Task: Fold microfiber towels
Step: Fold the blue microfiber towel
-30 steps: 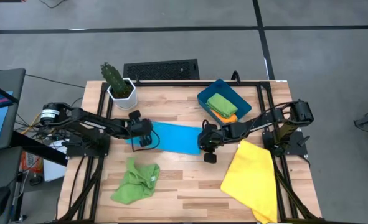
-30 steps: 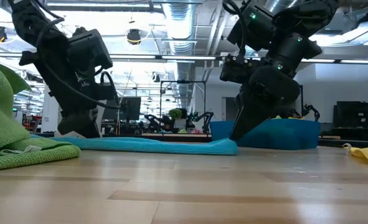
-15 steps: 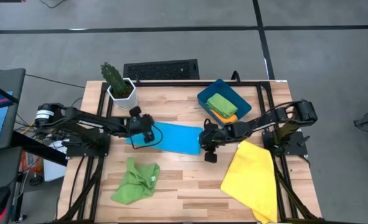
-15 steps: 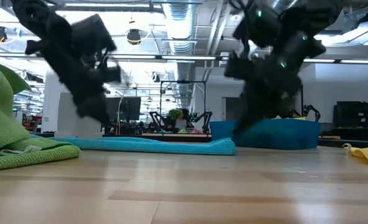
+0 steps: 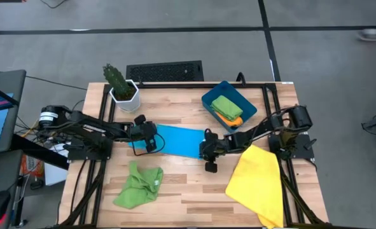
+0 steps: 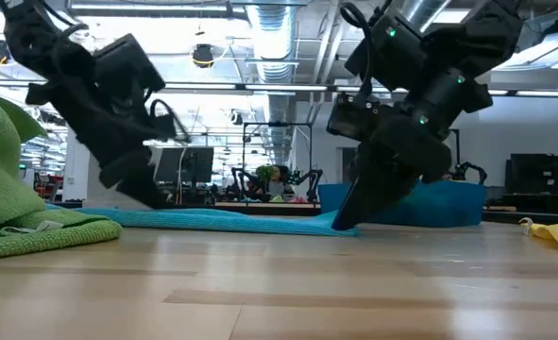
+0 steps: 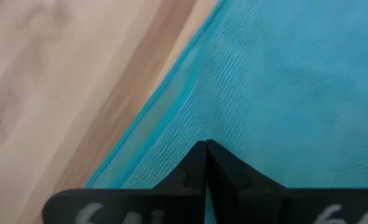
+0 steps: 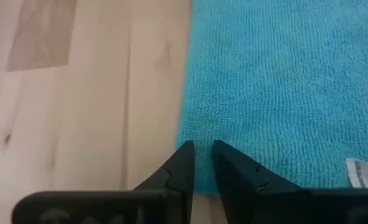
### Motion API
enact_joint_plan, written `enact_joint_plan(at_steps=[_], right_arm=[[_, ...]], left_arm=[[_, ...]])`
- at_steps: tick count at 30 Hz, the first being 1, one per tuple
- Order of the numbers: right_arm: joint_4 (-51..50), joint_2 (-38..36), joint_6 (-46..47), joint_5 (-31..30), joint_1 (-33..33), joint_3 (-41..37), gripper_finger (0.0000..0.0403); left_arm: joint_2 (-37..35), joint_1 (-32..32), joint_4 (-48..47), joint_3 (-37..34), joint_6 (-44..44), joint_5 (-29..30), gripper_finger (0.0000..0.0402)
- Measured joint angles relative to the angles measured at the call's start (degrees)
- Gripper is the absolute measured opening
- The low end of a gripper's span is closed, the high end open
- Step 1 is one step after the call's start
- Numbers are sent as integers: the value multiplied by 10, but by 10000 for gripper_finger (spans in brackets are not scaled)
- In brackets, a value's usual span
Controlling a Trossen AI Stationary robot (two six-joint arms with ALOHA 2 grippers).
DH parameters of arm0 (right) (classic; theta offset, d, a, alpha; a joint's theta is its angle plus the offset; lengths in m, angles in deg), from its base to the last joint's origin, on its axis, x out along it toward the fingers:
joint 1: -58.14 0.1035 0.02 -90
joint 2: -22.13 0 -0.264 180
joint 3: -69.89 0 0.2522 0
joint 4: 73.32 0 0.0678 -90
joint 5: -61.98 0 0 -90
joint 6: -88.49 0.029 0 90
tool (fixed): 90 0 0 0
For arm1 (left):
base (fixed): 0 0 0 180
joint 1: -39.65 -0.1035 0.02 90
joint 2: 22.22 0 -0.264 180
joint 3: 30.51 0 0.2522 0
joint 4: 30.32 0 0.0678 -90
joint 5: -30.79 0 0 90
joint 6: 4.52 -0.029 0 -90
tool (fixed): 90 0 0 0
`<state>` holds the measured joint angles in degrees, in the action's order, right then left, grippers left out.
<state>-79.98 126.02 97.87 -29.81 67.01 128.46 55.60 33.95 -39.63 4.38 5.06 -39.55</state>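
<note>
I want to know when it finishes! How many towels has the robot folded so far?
Done: a green towel and an orange towel lie folded in the bin. In hand: the blue towel, flat on the table, with the left pincer and right pincer at its ends. Left: the crumpled green towel and the yellow towel.

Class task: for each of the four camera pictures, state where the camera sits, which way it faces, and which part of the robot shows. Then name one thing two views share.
High view: above, facing straight down on the table; both arms, left gripper, right gripper.
Low view: table-top height, facing level across; both arms descend.
Left wrist view: on the left arm, facing the blue towel; shut fingers.
Right wrist view: on the right arm, facing the towel's edge; slightly parted fingers.
Shared: the blue towel appears in all four.
</note>
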Motion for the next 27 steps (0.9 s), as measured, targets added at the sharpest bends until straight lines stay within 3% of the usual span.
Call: enact_joint_plan(at_steps=[13, 17, 22, 27], right_arm=[[-23, 2, 7, -1, 28, 0, 86], [-21, -5, 7, 1, 27, -1, 86], [-46, -44, -9, -27, 29, -6, 86], [-49, -75, -12, -55, 31, -4, 86]], left_arm=[[22, -60, 35, -4, -44, 32, 0], [20, -64, 34, -2, -29, 4, 0], [-10, -32, 34, 29, 13, -57, 0], [-42, 32, 65, 44, 61, -24, 0]])
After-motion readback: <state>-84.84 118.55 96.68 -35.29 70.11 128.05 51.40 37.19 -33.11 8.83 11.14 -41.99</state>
